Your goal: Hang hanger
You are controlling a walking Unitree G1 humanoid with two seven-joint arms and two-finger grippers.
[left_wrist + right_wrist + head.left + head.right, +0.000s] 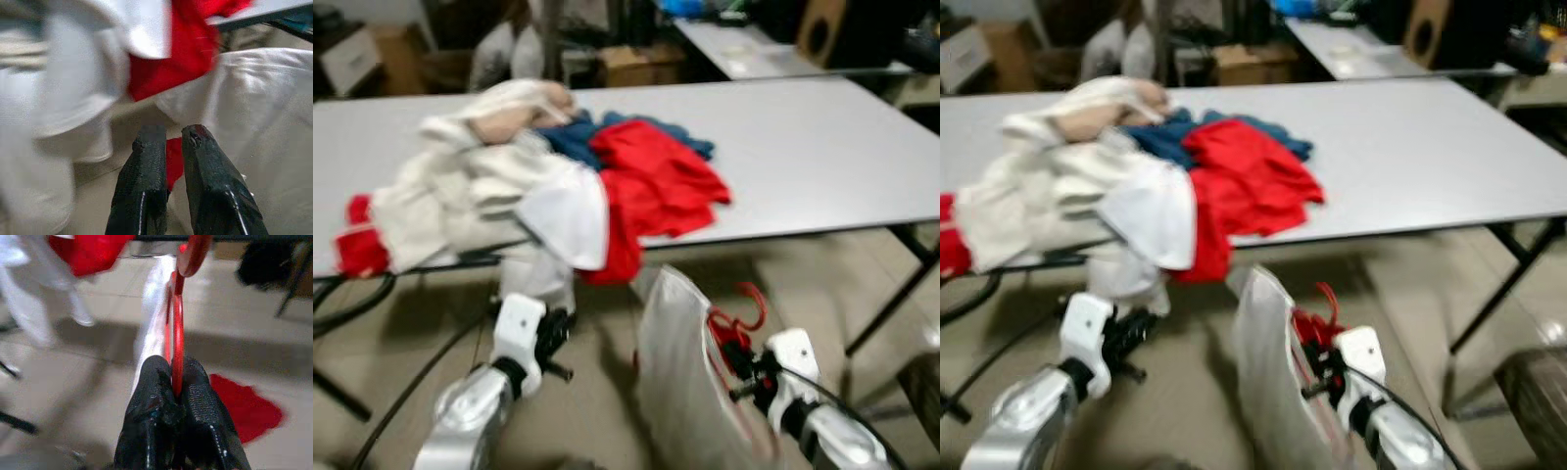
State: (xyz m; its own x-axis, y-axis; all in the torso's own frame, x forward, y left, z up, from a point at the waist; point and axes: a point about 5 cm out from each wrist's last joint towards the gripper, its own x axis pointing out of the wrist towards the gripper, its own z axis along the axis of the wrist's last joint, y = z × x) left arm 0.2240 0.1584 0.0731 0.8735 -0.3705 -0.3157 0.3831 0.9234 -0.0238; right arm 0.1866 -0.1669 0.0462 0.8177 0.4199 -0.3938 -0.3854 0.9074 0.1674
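My right gripper (176,377) is shut on the thin red hanger (177,328), whose hook (751,304) curls up above the fingers. A white garment (680,382) hangs on the hanger, low in front of the table and left of the right gripper (742,364). My left gripper (556,338) hovers below the table's front edge, under the draped clothes. Its fingers (146,161) are drawn close together with nothing between them.
A long grey table (822,147) carries a pile of white, red and blue clothes (509,186) spilling over its front edge. Black table legs (891,304) stand at the right. A red cloth (244,406) lies on the tiled floor. Boxes and another table stand behind.
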